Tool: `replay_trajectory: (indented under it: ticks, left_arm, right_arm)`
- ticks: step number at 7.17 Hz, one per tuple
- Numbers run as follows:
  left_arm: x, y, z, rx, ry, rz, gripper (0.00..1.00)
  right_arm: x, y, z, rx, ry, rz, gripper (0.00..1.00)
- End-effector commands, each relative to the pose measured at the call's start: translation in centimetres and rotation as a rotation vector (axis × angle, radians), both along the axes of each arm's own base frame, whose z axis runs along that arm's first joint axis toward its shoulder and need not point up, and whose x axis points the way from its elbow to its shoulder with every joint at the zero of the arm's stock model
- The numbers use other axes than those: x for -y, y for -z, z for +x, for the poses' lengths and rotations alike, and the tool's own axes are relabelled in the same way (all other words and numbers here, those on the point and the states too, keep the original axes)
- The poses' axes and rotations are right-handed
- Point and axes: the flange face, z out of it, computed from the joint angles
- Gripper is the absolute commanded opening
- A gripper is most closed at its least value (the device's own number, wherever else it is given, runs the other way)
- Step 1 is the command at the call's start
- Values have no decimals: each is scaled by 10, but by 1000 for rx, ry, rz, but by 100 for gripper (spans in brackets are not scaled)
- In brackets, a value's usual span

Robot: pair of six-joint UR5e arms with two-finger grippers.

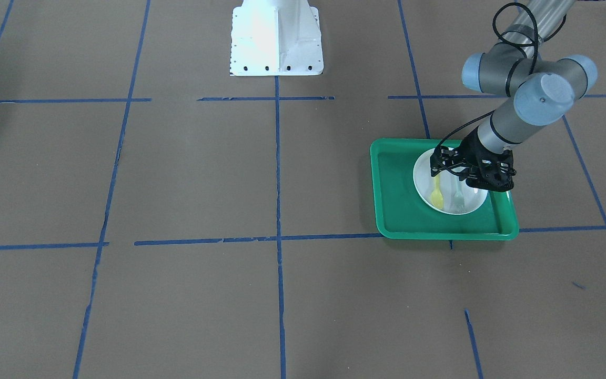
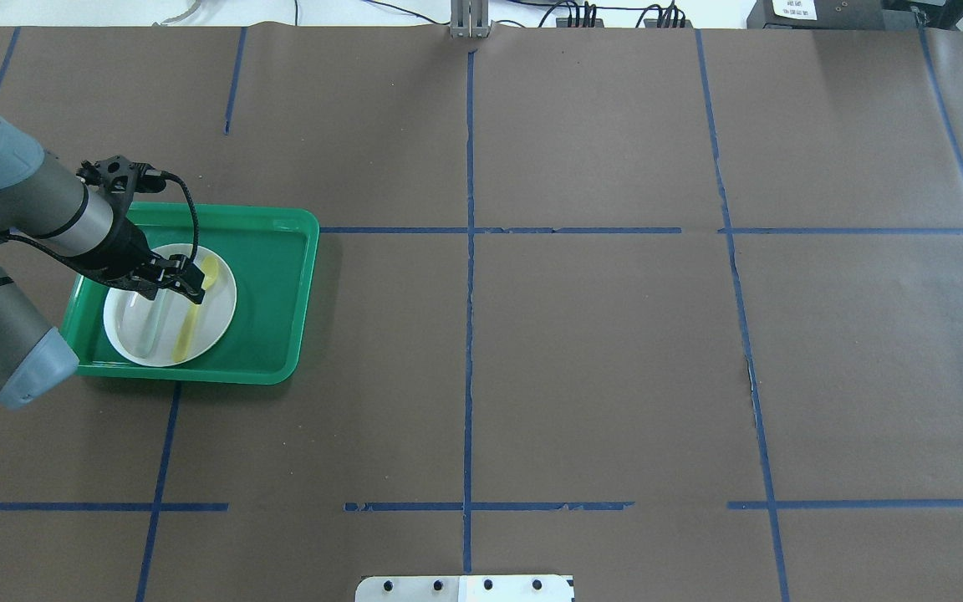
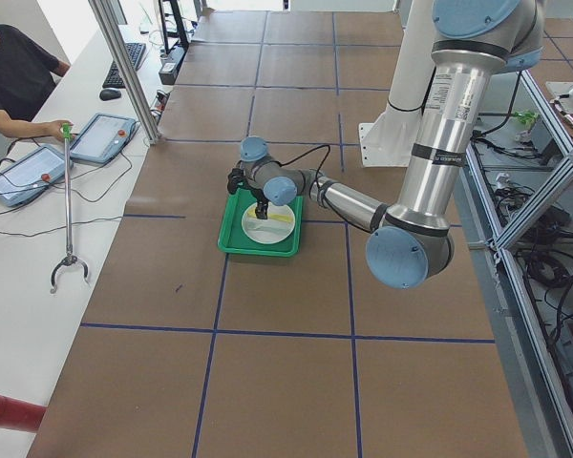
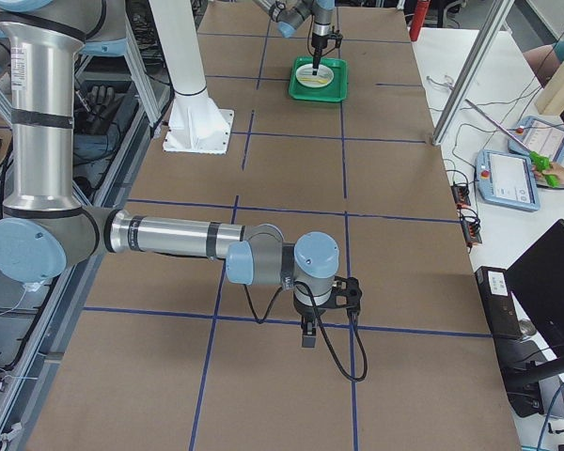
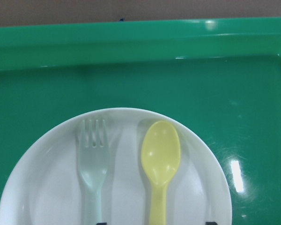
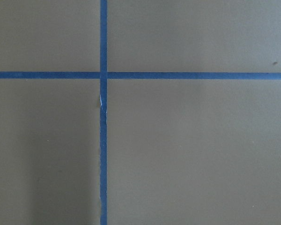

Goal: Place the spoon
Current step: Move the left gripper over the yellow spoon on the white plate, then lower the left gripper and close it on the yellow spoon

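The yellow spoon (image 5: 160,159) lies flat on the white plate (image 5: 51,187), bowl toward the tray's far rim, next to a pale grey-green fork (image 5: 93,159). The spoon also shows in the overhead view (image 2: 197,311) and the front view (image 1: 437,196). My left gripper (image 2: 174,291) hangs low over the plate, open, its jaws standing on either side of the spoon's handle. The wrist view shows only the two dark fingertips at its bottom edge. My right gripper (image 4: 305,334) is far off over bare table; I cannot tell whether it is open or shut.
The plate sits in a green tray (image 2: 272,284) with a raised rim, on the robot's left side of the brown, blue-taped table. The white robot base (image 1: 276,39) stands at the table's near edge. An operator sits at the far side (image 3: 19,76).
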Motion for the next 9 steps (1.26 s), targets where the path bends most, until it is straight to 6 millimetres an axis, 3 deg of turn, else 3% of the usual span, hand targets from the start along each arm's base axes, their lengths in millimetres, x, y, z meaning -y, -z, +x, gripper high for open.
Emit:
replay_trajectory:
  ticks: [1,5,8,9]
  left_arm:
    - [-4,-10,12,14,-20,-15,74]
    - [-10,-9,28,13,-47,-12,70]
    - [-10,-13,29,19,-51,-13,55]
    - [-10,-12,30,18,-48,-15,39]
  right_arm:
    - [0,0,0,0,0,0,100]
    - [0,0,0,0,0,0,100]
    - [0,0,0,0,0,-1,100]
    - [0,0,0,0,0,-1,100]
